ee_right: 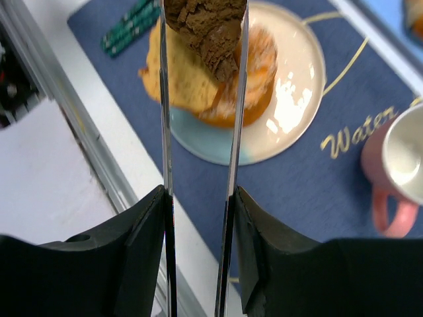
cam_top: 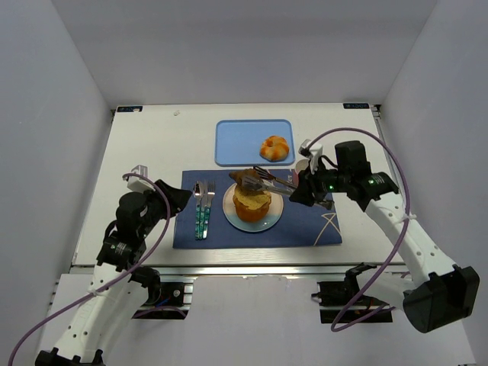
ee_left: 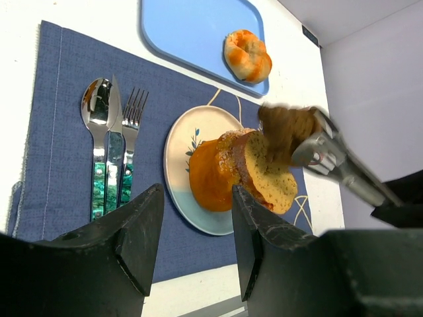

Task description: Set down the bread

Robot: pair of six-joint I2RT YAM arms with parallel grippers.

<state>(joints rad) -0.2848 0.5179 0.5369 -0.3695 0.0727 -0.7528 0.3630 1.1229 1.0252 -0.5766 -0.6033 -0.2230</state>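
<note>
My right gripper point(cam_top: 306, 191) is shut on metal tongs point(cam_top: 276, 182), whose two blades point(ee_right: 166, 132) run up between my fingers point(ee_right: 142, 231). The tong tips pinch a dark brown piece of bread point(ee_right: 209, 26), seen also from above point(cam_top: 245, 178) and in the left wrist view point(ee_left: 284, 127). It hangs just above a white plate point(cam_top: 229, 212) holding an orange loaf point(ee_left: 213, 173) and a yellow slice point(ee_left: 272, 177). My left gripper point(cam_top: 180, 198) is open and empty at the mat's left edge; its midpoint shows in the left wrist view point(ee_left: 195, 221).
A blue tray point(cam_top: 232, 145) at the back holds an orange glazed bun point(cam_top: 274, 148). A spoon, knife and fork point(cam_top: 203, 207) lie left of the plate on the blue mat point(cam_top: 305, 225). A pink cup point(ee_right: 402, 158) stands right of the plate.
</note>
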